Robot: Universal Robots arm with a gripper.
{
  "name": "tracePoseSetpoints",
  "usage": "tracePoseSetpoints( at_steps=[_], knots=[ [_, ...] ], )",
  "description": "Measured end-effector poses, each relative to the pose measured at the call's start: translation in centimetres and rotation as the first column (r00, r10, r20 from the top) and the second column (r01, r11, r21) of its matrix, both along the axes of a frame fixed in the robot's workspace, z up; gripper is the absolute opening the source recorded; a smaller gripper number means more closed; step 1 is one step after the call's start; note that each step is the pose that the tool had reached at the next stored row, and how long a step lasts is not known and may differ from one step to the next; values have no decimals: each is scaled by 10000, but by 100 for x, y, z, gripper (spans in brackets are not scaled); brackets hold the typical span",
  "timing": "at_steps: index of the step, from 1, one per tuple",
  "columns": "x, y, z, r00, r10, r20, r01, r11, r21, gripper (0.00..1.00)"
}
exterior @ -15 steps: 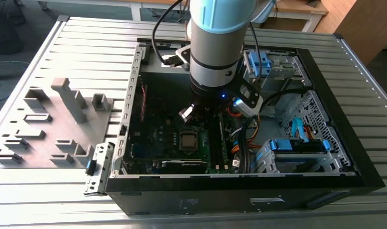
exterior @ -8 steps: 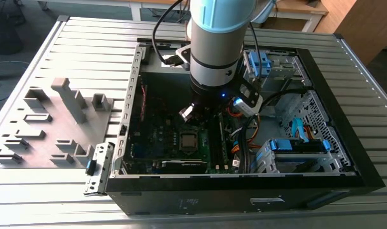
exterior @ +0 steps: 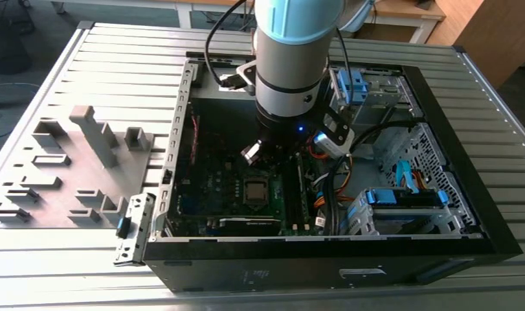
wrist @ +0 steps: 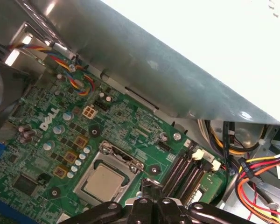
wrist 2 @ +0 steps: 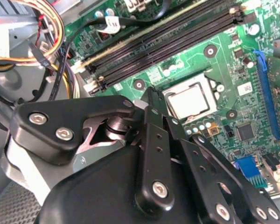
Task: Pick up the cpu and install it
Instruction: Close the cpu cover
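Where the arm reaches down into the open computer case (exterior: pixel 245 275), the tool (wrist 2: pixel 151 97) is seen with its fingers pressed together and nothing pinched between them. It is held above the green circuit board (wrist: pixel 130 121), with its tip close to one edge of the socket (wrist: pixel 114 155). The cpu (wrist 2: pixel 189 100) is seated flat in that socket, silver top upward, and is not touched by the tool. In the second wrist view, the long black memory slots (wrist 2: pixel 177 37) are seen beyond the socket. In the first wrist view, bundles of coloured wires (wrist: pixel 256 182) are gathered against the case wall. In the exterior view, the case is laid open side up on a slatted metal worktop (exterior: pixel 55 272). A grey tray of moulded blocks (exterior: pixel 81 168) is set beside the case, on the exterior view's left.
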State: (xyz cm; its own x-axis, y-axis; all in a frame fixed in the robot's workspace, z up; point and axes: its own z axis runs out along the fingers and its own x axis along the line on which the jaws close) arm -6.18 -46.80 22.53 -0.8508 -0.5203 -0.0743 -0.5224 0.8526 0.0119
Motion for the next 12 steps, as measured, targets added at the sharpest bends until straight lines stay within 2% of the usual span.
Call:
tracePoseSetpoints(
  at_steps=[6, 12],
  knots=[
    [-87, 0, -2, 10000, 1, 1, -1, 10000, 0, 12],
    [-126, -1, -2, 10000, 1, 2, -1, 10000, 0, 12]
  ],
)
